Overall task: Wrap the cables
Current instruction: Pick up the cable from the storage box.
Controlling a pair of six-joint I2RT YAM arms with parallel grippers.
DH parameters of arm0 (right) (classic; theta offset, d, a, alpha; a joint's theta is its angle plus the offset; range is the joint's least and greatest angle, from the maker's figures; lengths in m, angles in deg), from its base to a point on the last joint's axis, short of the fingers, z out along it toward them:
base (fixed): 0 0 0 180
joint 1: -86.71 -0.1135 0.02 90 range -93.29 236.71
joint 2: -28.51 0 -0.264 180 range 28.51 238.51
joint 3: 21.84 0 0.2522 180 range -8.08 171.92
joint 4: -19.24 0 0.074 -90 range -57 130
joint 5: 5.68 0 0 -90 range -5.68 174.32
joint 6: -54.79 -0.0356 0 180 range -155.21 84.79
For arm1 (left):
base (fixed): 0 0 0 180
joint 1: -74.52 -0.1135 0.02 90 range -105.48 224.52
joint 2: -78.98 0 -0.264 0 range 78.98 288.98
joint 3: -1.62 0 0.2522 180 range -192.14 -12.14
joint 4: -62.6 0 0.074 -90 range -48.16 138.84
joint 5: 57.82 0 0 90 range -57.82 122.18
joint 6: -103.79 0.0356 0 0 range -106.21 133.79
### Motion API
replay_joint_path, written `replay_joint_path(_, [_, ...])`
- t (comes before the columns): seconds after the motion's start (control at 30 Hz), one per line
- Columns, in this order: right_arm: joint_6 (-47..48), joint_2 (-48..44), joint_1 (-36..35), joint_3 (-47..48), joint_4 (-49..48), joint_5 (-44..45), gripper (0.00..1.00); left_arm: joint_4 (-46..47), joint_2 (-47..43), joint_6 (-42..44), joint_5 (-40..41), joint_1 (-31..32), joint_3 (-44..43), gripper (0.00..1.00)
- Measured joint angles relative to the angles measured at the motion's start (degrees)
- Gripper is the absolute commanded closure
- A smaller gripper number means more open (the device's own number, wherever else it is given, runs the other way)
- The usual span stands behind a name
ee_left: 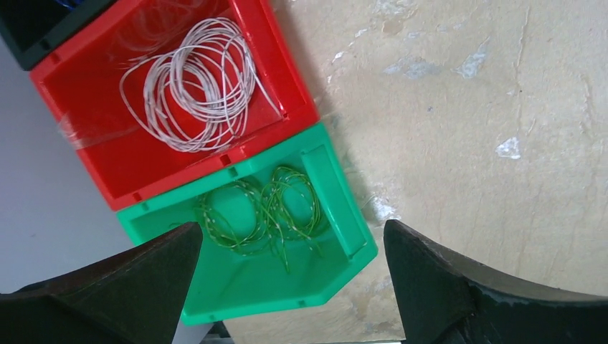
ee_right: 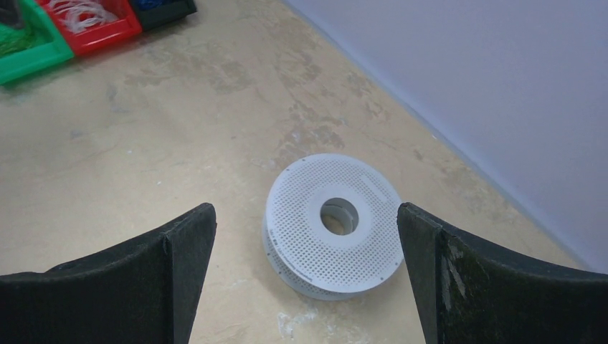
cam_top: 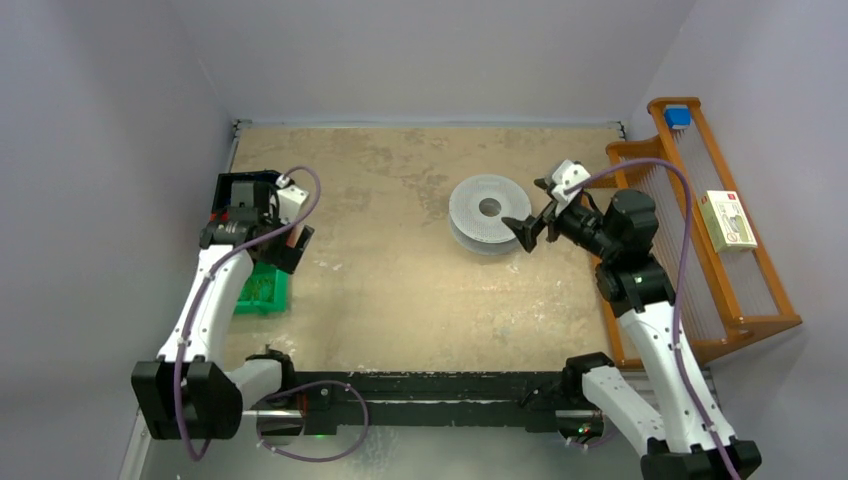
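Left tool [ee_left: 292, 233] hangs with its jaws spread wide and nothing between them, directly over the green cables [ee_left: 265, 215], which lie loosely coiled in a green bin [ee_left: 272, 290]. White cables [ee_left: 193, 86] lie coiled in the red bin [ee_left: 93, 158] just beside it. A black bin [ee_left: 39, 32] beyond is cut off, its contents unreadable. Right tool [ee_right: 305, 215], equally wide and empty, faces the pale perforated spool [ee_right: 315, 254] lying flat on the bench [ee_right: 143, 143], well apart from the bins
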Motion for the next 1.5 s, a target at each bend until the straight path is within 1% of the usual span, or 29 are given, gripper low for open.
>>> replay_joint_path(0.07, [-0.87, 2.4, 0.0, 2.38, 0.83, 3.13, 0.01, 0.11, 2.51, 0.04, -2.38, -2.6, -1.09, 0.07])
replay_joint_path(0.17, [-1.77, 6.19, 0.0, 4.79, 1.66, 6.1, 0.01, 0.28, 5.73, 0.44, -5.57, -8.24, -2.32, 0.08])
replay_joint_path(0.27, [-2.99, 8.57, 0.0, 4.52, 3.06, 6.97, 0.01, -0.02, 7.08, 1.79, -8.66, -14.12, -2.45, 0.08])
replay_joint_path(0.37, [-3.74, 8.39, 0.0, 3.8, 4.02, 6.78, 0.01, 0.04, 7.37, 3.23, -10.29, -17.03, -2.45, 0.11])
replay_joint_path(0.5, [-3.93, 7.39, -0.07, 3.63, 4.24, 6.45, 0.01, 1.38, 8.02, 4.81, -11.8, -18.93, -1.6, 0.18])
replay_joint_path(0.63, [-3.91, 6.62, -0.61, 2.86, 4.22, 6.4, 0.01, 3.43, 10.32, 5.4, -13.0, -20.24, -0.39, 0.3])
replay_joint_path(0.67, [-3.89, 6.56, -0.83, 2.51, 4.24, 6.43, 0.01, 4.28, 11.08, 5.35, -13.14, -20.37, -0.17, 0.34])
replay_joint_path(0.83, [-3.85, 6.58, -1.57, 1.46, 4.24, 6.47, 0.01, 8.07, 14.82, 5.11, -13.44, -20.46, -0.02, 0.46])
replay_joint_path(0.97, [-3.82, 6.54, -1.97, 1.16, 4.13, 6.91, 0.01, 8.94, 16.76, 4.92, -14.25, -20.46, -1.55, 0.53])
replay_joint_path(1.1, [-3.72, 6.51, -2.38, 0.55, 4.04, 8.02, 0.01, 8.87, 17.44, 5.2, -15.17, -20.46, -2.27, 0.53])
replay_joint_path(1.27, [-3.41, 6.75, -2.69, -0.2, 3.52, 8.68, 0.01, 7.63, 16.74, 6.36, -15.89, -20.55, -2.16, 0.39])
replay_joint_path(1.33, [-3.34, 7.15, -2.73, -0.2, 3.37, 9.09, 0.01, 6.62, 15.67, 6.69, -16.04, -20.59, -1.6, 0.36])
replay_joint_path(1.5, [-3.19, 8.52, -2.75, -0.22, 3.3, 9.46, 0.01, 2.32, 11.23, 7.98, -16.68, -20.59, 0.28, 0.34])
